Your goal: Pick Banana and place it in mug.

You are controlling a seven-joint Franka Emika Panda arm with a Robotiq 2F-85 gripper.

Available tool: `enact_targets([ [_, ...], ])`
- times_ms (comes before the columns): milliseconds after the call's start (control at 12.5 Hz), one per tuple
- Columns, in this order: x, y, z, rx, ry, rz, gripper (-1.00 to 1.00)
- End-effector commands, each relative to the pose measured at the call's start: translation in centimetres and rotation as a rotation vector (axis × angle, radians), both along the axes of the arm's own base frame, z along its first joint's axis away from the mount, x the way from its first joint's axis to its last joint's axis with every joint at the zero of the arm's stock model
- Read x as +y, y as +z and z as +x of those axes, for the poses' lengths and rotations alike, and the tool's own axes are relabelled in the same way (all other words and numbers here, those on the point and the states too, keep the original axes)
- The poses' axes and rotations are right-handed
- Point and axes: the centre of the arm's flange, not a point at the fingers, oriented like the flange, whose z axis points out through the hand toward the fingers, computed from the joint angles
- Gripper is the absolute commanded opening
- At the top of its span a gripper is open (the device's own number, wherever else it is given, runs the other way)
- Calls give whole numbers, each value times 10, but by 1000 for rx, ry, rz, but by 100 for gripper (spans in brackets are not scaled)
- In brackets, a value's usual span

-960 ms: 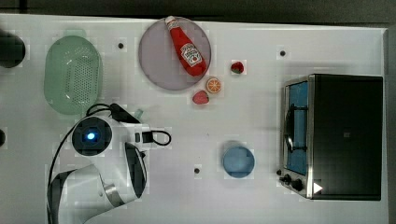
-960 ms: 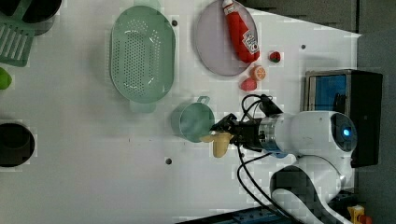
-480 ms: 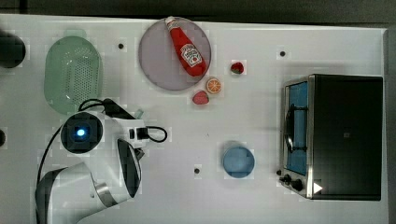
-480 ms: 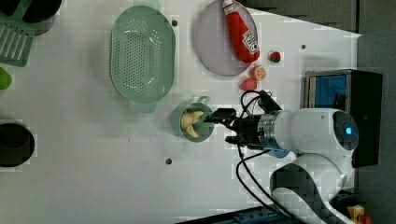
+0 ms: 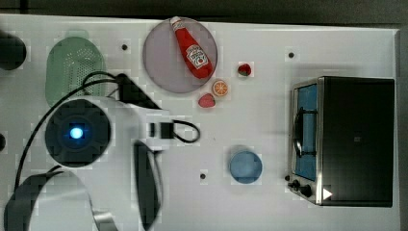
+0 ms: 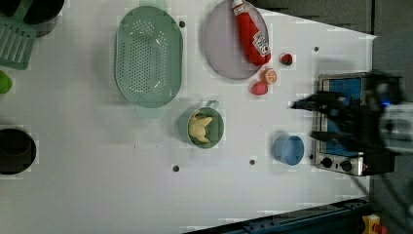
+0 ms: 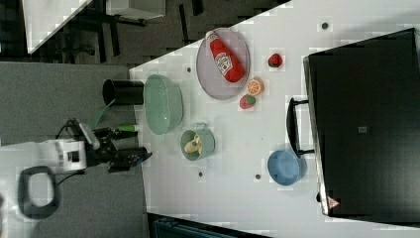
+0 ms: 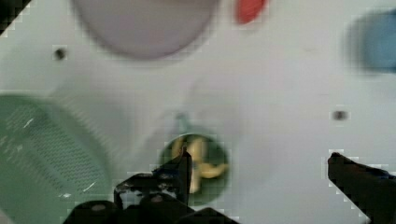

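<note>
The pale yellow banana (image 6: 200, 127) lies inside the teal-green mug (image 6: 185, 127), which stands upright just below the green basket in the left view. The right view also shows the banana (image 7: 192, 145) in the mug (image 7: 207, 144). My gripper (image 6: 305, 119) is open and empty, lifted high and well clear of the mug. In the wrist view the banana (image 8: 201, 161) and the mug (image 8: 217, 189) sit far below, next to one of the spread fingers (image 8: 183, 164). In the top view my arm covers the mug and the banana.
A perforated green basket (image 6: 148, 56) lies close to the mug. A grey plate (image 6: 219, 48) holds a ketchup bottle (image 6: 252, 33), with an orange slice (image 6: 268, 76) and strawberries beside it. A blue cup (image 6: 288, 149) and a toaster oven (image 5: 342, 139) stand further off.
A second ago my gripper held the banana beside the mug. It then dropped the banana into the mug, opened wide, and has since risen away from it.
</note>
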Motion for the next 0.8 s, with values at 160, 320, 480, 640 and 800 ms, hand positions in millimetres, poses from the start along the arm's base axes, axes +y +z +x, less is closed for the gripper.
enact_targets([
  [160,-83,64,1,19,-62,28,100],
  [320,-125,89,-3,32,-68,-23,100],
  [480,-150,101,-8,59,-104,-53,100],
  [640,-157,105,-9,60,-117,-50,100],
  [800,-158,103,-9,65,-118,-50,100],
])
